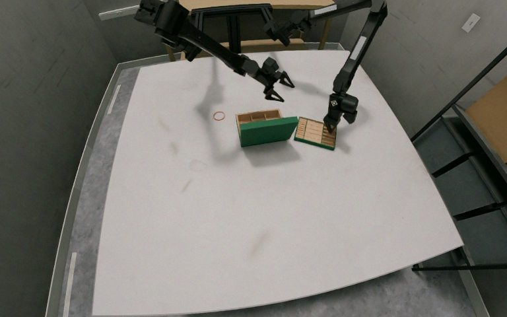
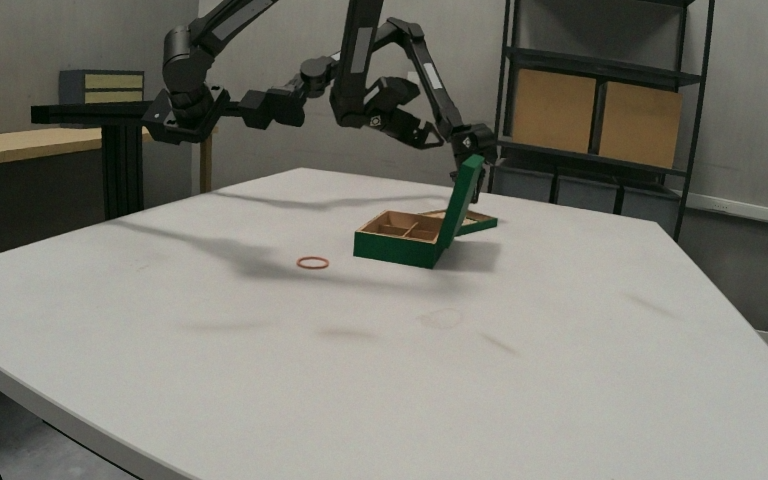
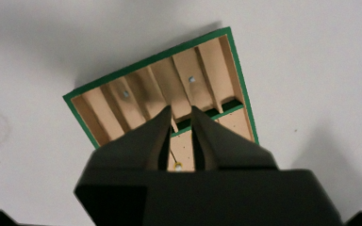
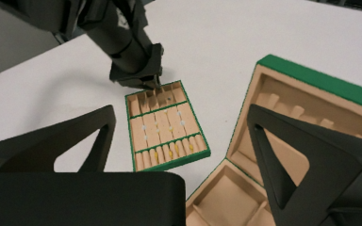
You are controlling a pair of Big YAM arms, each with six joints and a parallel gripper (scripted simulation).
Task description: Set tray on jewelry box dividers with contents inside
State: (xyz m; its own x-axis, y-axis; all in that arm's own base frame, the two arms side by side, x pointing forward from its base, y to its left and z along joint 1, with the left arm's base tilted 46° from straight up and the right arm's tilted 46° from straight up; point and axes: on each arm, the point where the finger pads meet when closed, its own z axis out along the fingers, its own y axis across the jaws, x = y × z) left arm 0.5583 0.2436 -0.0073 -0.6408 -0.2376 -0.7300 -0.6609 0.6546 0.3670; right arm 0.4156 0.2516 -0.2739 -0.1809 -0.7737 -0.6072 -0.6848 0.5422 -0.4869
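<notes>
Left tool [image 1: 330,131] [image 2: 475,200] [image 3: 181,111] [image 4: 158,88]: nearly closed; can't tell if it's gripping
Right tool [image 1: 288,94] [image 2: 441,143] [image 4: 181,112]: hanging open
Tray [image 1: 313,143] [image 2: 481,226] [image 3: 151,60] [image 4: 189,160]: lifting one end could be spilling bits

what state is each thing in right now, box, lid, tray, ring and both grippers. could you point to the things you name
jewelry box [image 1: 257,111] [image 2: 393,249] [image 4: 226,188]: open, upright on the table
lid [image 1: 267,131] [image 2: 461,198] [image 4: 311,77]: raised, leaning back
tray [image 1: 313,144] [image 2: 481,226] [image 3: 151,60] [image 4: 172,163]: out of the box, small items in it
ring [image 1: 213,115] [image 2: 312,267]: lying flat
left gripper [image 1: 331,131] [image 2: 475,199] [image 3: 181,112] [image 4: 156,87]: nearly shut at the tray, grip unclear
right gripper [image 1: 288,94] [image 2: 440,141] [image 4: 181,112]: open
</notes>
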